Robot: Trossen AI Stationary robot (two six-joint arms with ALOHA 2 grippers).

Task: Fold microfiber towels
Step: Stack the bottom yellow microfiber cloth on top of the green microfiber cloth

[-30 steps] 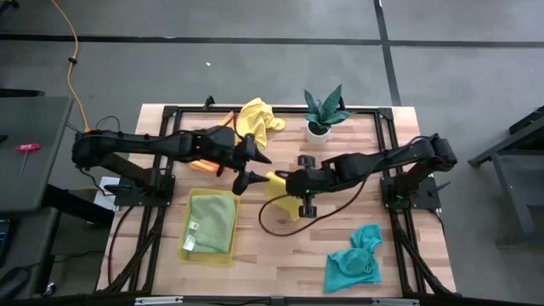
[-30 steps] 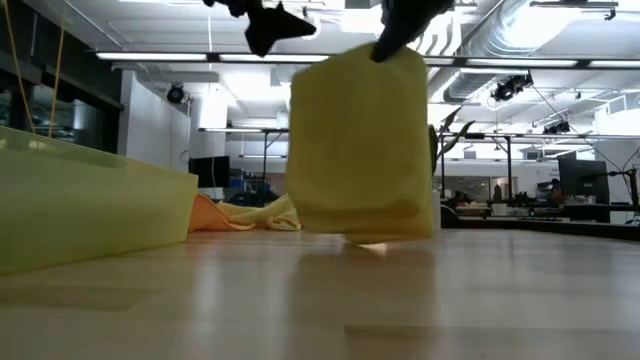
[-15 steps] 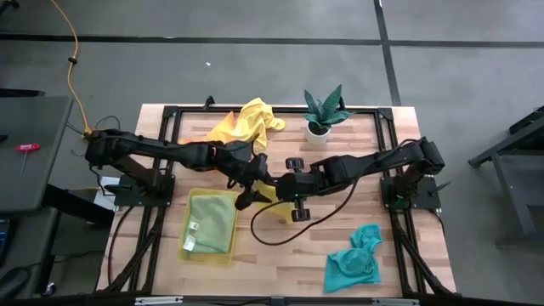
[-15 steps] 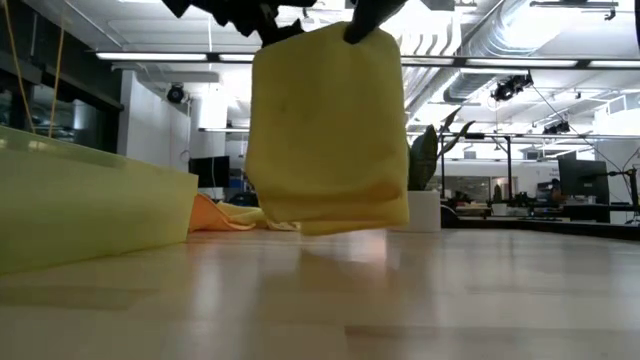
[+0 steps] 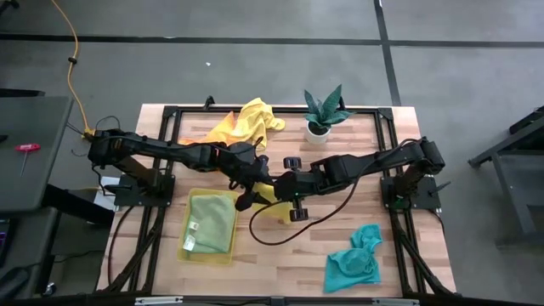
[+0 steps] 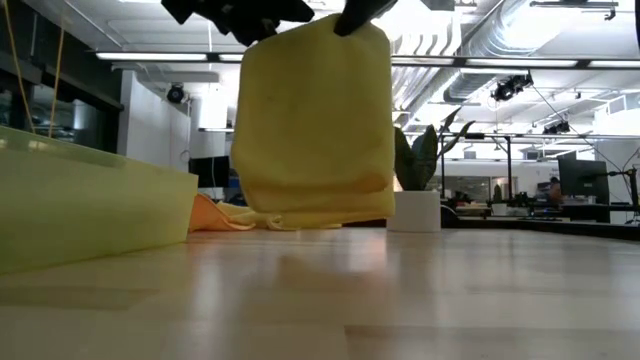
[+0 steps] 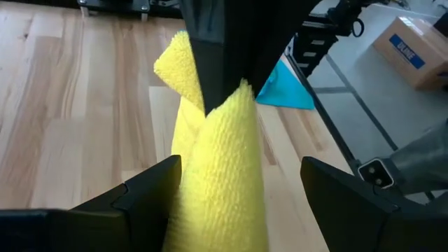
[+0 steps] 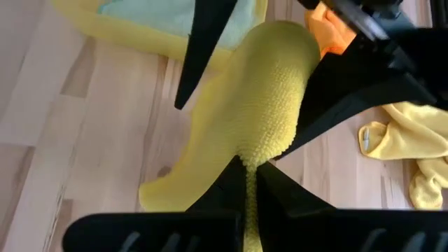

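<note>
Yellow towel hangs folded in the air over the middle of the worktop, its lower edge clear of the wood. My right gripper pinches its top edge, the fingers pressed together on the cloth. My left gripper sits at the same top edge with its fingers spread wide on either side of the fabric, not yet closed on it.

Toward the left front corner sits the yellow tray with the olive-green towel folded inside. A second yellow towel and the orange towel lie crumpled at the back edge, the potted plant beside them. The teal towel lies heaped near the right front corner.

My worry: with one pinch carrying everything, the fold could slip open or swing. If my left fingers close on only one layer, the halves will slide apart and land crooked.
</note>
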